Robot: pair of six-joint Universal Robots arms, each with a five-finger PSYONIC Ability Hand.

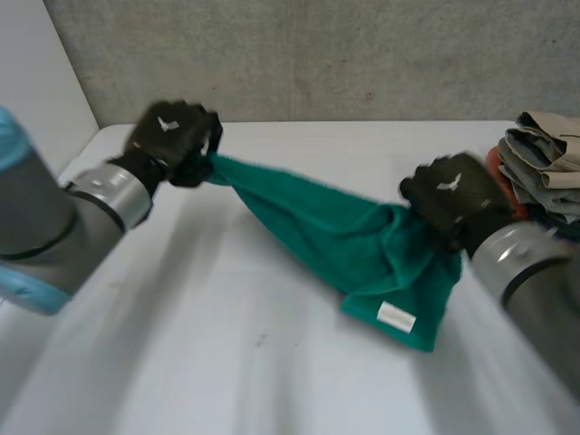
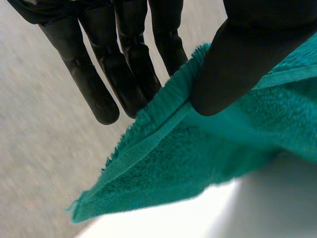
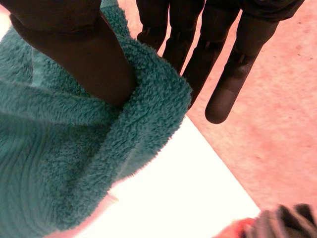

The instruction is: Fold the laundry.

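Head view, items left to right. Left hand [image 1: 172, 136]: raised over the far left of the surface [image 1: 227, 362], closed on one end of the green towel [image 1: 335, 240]. In the left wrist view its thumb [image 2: 237, 64] pinches the hemmed edge, close to a corner, against the fingers [image 2: 129, 84]. Towel: one piece, strung between the two hands, with its long axis running diagonally from the far left toward the near right. It is narrow and taut at the left end, bunched and drooping at the right, where a white label [image 1: 396, 317] hangs lowest. Right hand [image 1: 453, 195]: closed on the bunched end; in the right wrist view the thumb is buried in a thick roll of pile. Pile of clothes [image 1: 544, 163]: at the right edge, just beside the right hand and apart from the towel. Judgement: each hand holds one end, but most of the cloth lies on the right hand's side, so spreading it flat probably depends on that side.
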